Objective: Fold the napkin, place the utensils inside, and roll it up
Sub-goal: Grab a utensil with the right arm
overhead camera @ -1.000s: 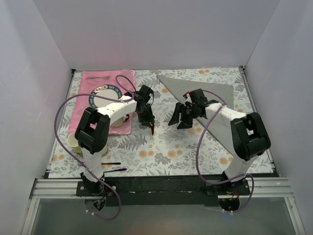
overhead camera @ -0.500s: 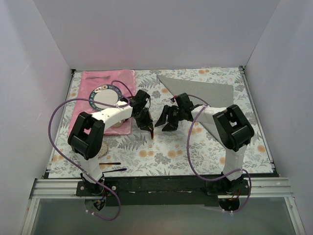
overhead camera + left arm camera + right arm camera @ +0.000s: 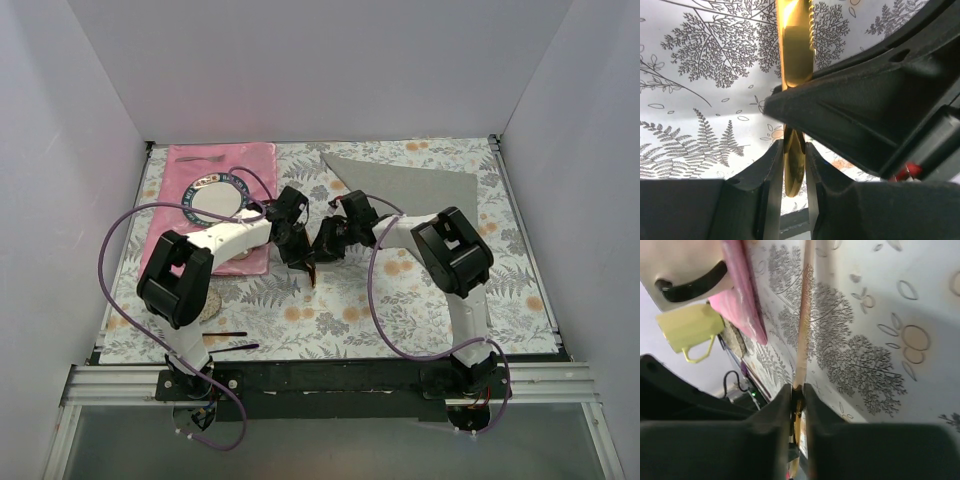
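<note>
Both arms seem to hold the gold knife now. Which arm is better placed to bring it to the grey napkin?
Right. The napkin lies far right on the table, and the right fingers already pinch the gold knife. The left arm would have to reach across.

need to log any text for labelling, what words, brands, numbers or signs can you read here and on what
Lettering around the dark rim of the plate on the pink placemat: too small and blurred to read.
Gold utensil, yellow cup, floral table cover: no text shows on any of them.
</note>
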